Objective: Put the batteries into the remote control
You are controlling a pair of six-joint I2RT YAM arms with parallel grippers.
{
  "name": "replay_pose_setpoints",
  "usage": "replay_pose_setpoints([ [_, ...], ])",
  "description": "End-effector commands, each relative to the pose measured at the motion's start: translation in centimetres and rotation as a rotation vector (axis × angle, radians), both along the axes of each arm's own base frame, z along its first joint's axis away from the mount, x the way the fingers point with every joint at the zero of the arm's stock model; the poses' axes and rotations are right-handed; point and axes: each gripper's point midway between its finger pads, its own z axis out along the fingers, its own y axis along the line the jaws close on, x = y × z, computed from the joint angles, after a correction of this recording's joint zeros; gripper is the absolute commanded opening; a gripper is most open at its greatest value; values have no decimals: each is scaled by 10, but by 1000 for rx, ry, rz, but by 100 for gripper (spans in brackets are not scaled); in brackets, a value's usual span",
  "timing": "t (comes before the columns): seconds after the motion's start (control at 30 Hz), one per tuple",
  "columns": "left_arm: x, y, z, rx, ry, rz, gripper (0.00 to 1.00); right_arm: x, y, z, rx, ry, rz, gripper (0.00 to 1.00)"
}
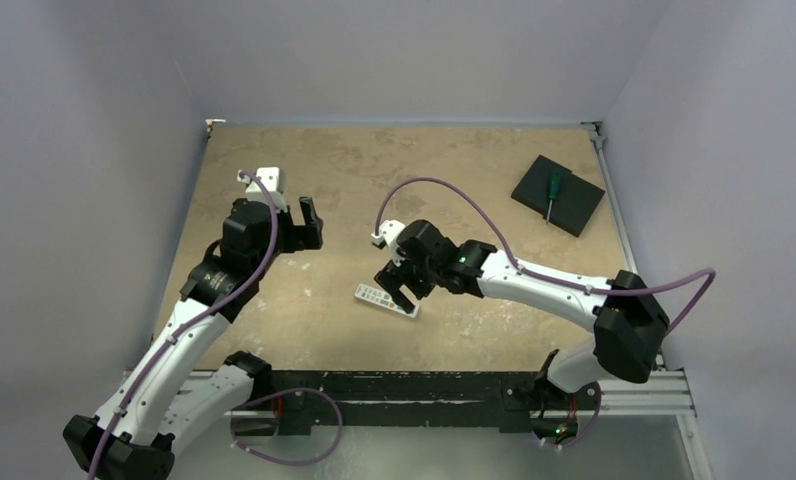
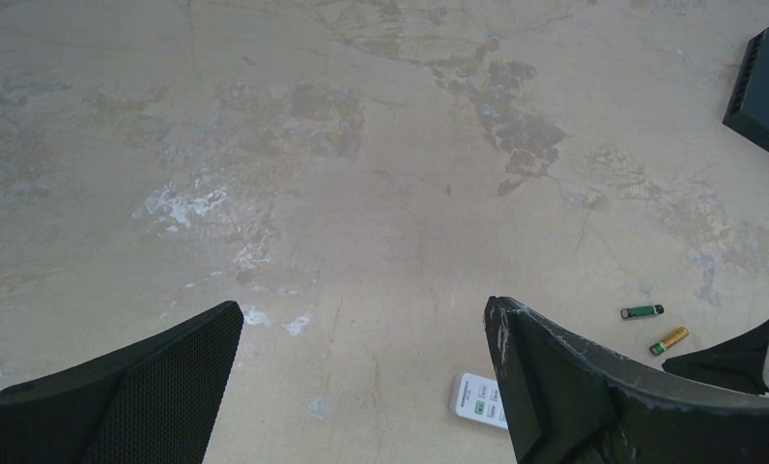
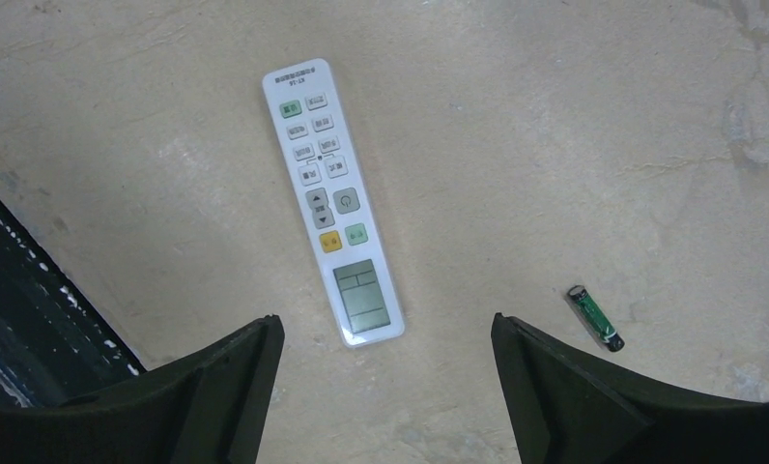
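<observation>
Room: pale, plain walls (image 1: 94,150) close in the desk on the left, far and right sides of the top view.
Desk: the desk (image 1: 394,170) is tan and mottled with worn patches. It looks flat and hard, so small round things would likely roll on it.
Black pad: the black pad (image 1: 559,195) sits at the upper right of the top view with a green-handled screwdriver (image 1: 552,190) lying on it, well apart from the task's things.
Left claw: the left claw (image 2: 363,307) is spread wide and grasps nothing, over bare desk at centre left of the top view.
Right claw: the right claw (image 3: 383,329) is spread wide and empty, its fingers to either side of the remote's display end.
Remote control: the remote control (image 3: 332,203) lies at the lower middle of the top view, buttons up and battery recess hidden underneath. It is probably light, stiff, smooth plastic, best pinched across its narrow width at the long edges, and it likely needs turning over.
Dark battery: the dark battery (image 3: 595,317) lies at the lower right of the right wrist view, near the remote but apart from it. It is likely hard, slick and prone to rolling, so it should be gripped across the barrel.
Gold battery: the gold battery (image 2: 669,339) lies at the lower right of the left wrist view, just beside the dark one, and should handle the same way.
</observation>
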Motion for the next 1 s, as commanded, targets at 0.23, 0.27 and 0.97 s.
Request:
replay_pose_setpoints([
  [0.23,1,7,21,-23,-53,33,97,1,16,-11,-63,14,43,80],
  [0.27,1,8,21,-23,-53,36,97,1,16,-14,-72,18,40,80],
  [0.97,1,8,20,-22,-51,37,97,2,23,-56,-182,68,36,65],
])
